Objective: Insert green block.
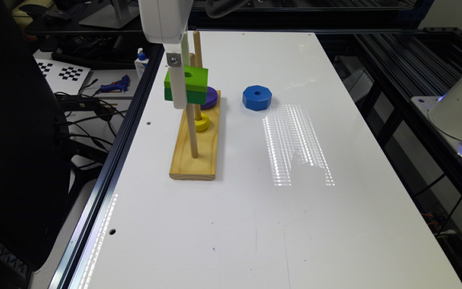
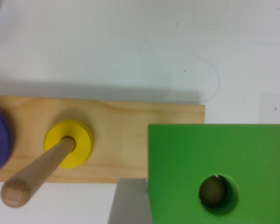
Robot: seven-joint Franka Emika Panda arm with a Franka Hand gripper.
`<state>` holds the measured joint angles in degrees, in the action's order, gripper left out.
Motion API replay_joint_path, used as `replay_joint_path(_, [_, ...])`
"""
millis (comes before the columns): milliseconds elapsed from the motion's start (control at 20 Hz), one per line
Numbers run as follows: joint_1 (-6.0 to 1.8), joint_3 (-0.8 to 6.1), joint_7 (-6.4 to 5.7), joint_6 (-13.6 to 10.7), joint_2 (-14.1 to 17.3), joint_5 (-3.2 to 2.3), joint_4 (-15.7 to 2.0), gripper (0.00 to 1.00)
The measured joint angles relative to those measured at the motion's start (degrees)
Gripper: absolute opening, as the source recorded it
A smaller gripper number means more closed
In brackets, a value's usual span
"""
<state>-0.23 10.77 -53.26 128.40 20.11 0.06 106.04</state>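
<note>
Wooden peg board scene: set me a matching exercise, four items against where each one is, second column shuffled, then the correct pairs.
Items
1. green block
2. blue octagonal block
3. yellow ring
4. purple ring

Places
A. lying flat on the wooden base, around the middle peg
B. loose on the white table, off the base
C. held in the air at the gripper, a peg tip visible through its hole
D. on the base at the far peg, partly hidden behind the raised block

Pairs: 1-C, 2-B, 3-A, 4-D
</note>
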Motion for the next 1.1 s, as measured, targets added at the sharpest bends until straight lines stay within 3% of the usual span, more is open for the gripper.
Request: replay_joint_path(1100, [0.00, -0.03, -0.01, 2.7, 3.3, -0.57, -0.04, 0.00])
